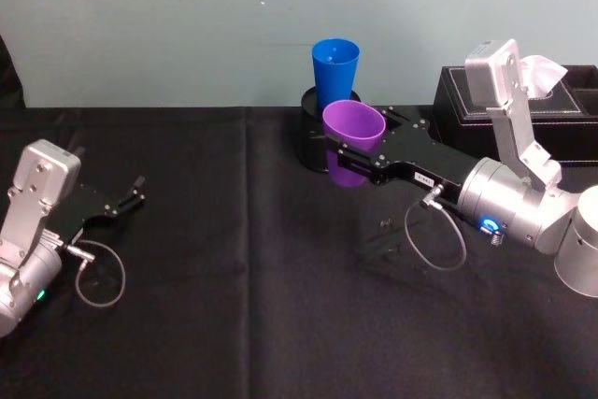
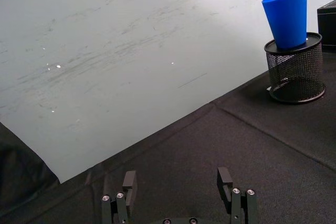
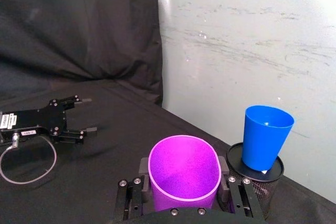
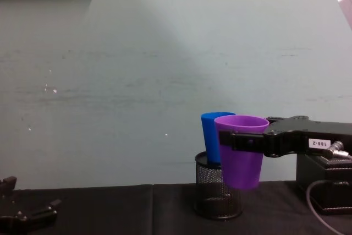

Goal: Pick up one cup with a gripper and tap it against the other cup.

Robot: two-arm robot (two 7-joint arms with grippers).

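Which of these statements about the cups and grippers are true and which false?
1. The right gripper is shut on the purple tapered plastic tumbler. True.
2. The bright blue plastic tumbler stands on the bare black tablecloth. False: it stands upright on the upturned black wire-mesh pen holder.
3. The purple tumbler is held clear of the table. True: in the chest view its base hangs above the cloth.
4. The left gripper holds the blue tumbler. False: it is open and empty, low at the table's left side.
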